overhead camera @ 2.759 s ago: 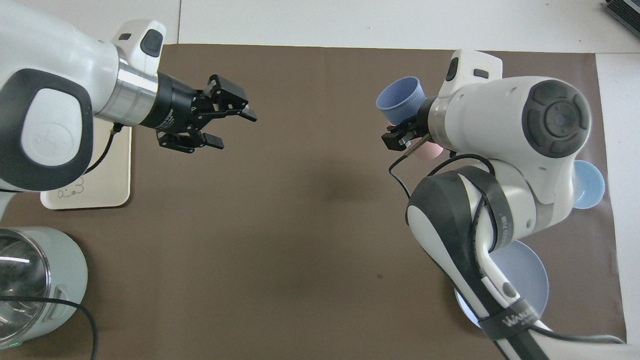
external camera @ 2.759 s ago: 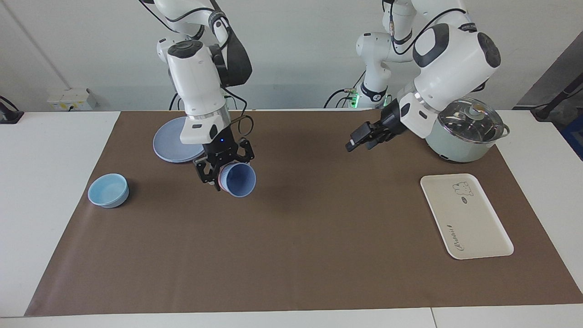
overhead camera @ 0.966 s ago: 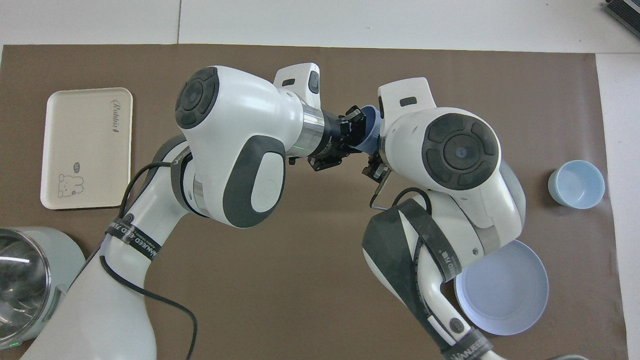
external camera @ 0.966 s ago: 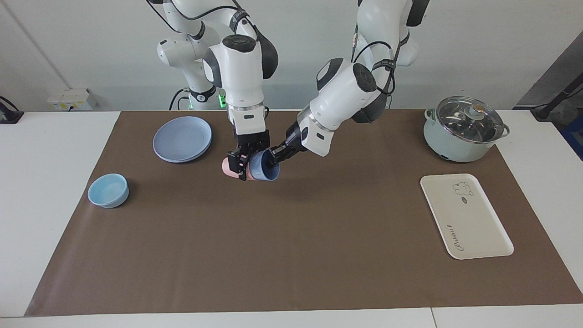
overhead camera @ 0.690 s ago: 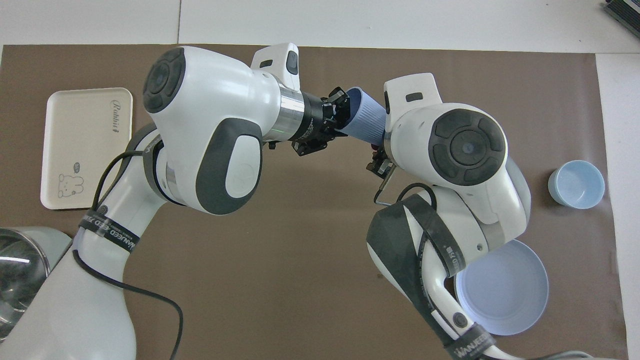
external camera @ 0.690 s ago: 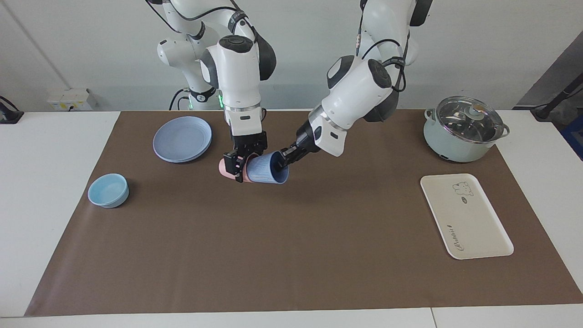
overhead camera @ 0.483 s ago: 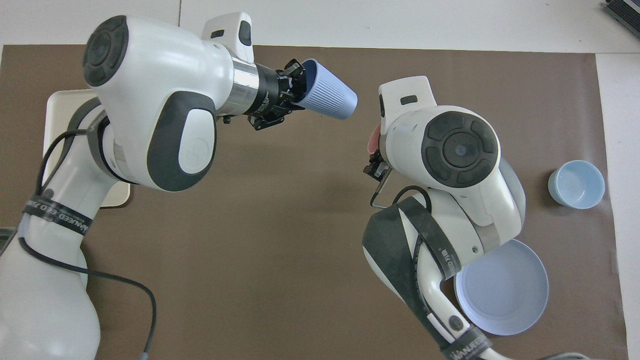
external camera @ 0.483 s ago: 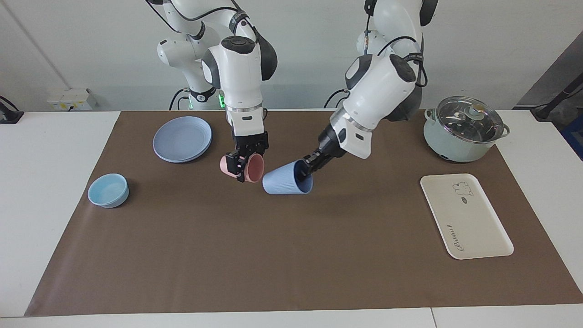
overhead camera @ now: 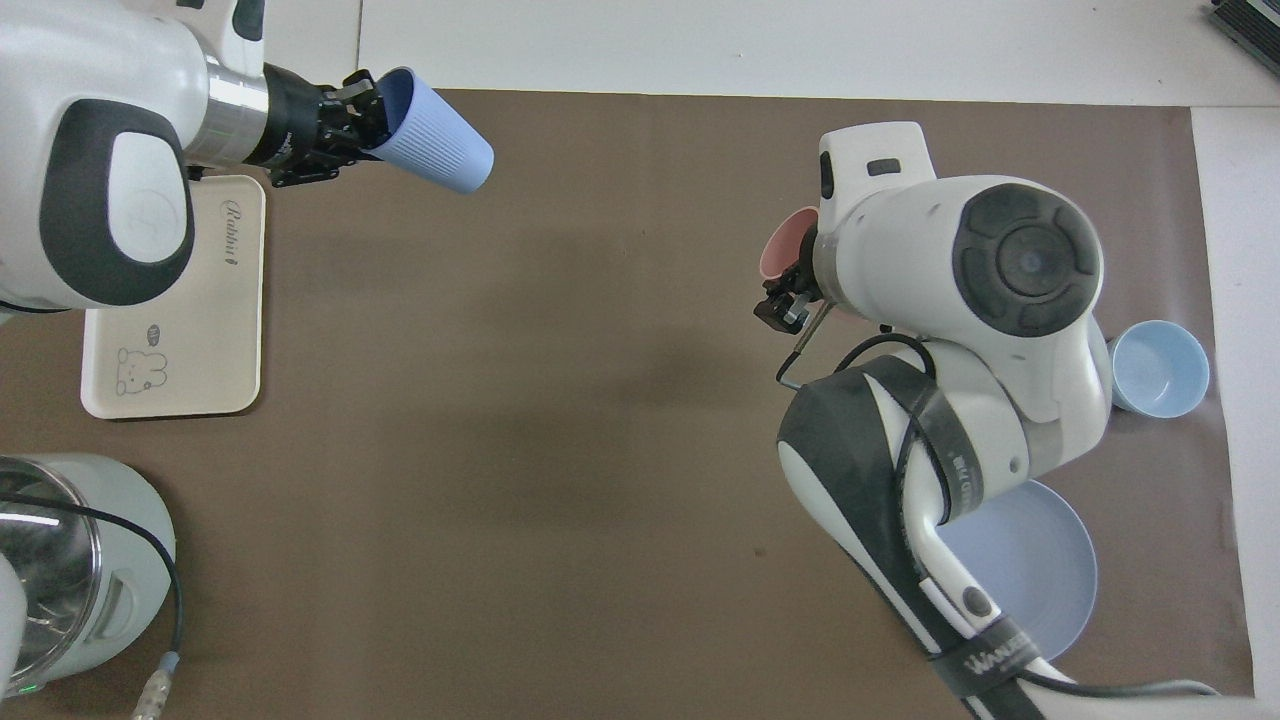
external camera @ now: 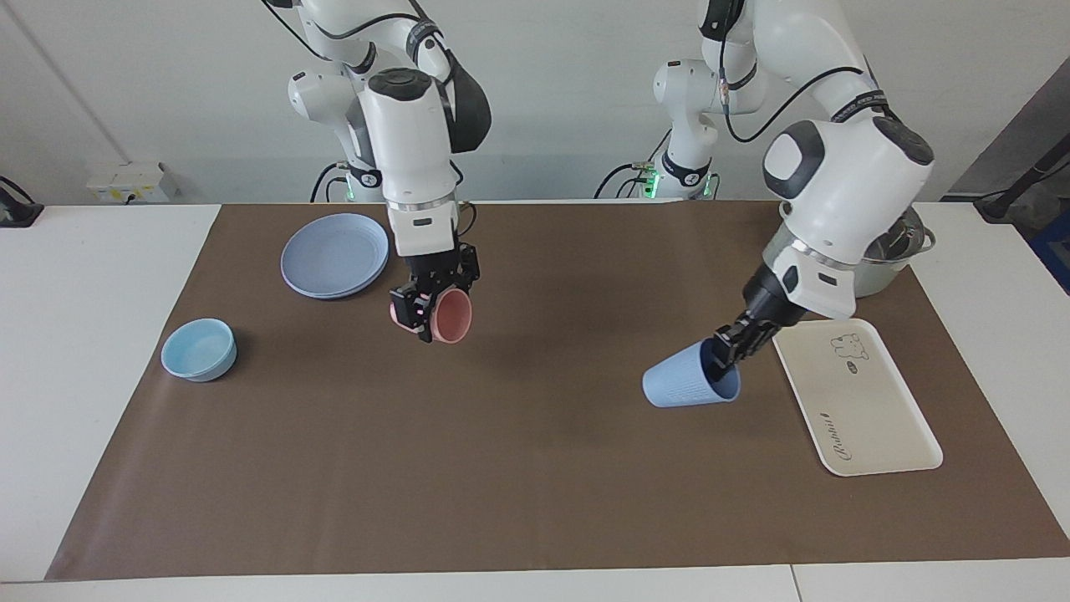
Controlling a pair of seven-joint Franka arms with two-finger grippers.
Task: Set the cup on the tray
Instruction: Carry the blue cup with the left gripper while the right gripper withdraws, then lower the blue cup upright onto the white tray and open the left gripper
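One small periwinkle-blue tapered plastic cup (external camera: 690,378) hangs tilted almost on its side in the left gripper (external camera: 726,355), whose fingers pinch the cup's rim with one finger inside the mouth; it is up in the air over the brown mat, just beside the edge of the cream-white rectangular plastic tray (external camera: 861,418) with the bear drawing. The step in hand appears to be the carry to the tray, and doing it well calls for bringing the cup over a bare part of the tray, turning the wrist until the narrow base points down, and lowering until the base sits flat before the fingers part. A rim pinch on a light, smooth tumbler is likely to let it swing or slip, so a slow turn seems wise. The right gripper (external camera: 430,299) moves over the mat near the round blue plate (external camera: 335,254), clamped on a salmon-pink cup (external camera: 451,317) of the same shape. A light-blue shallow bowl (external camera: 199,349) sits toward the right arm's end, and a pale green lidded pot (overhead camera: 60,560) stands nearer to the robots than the tray.
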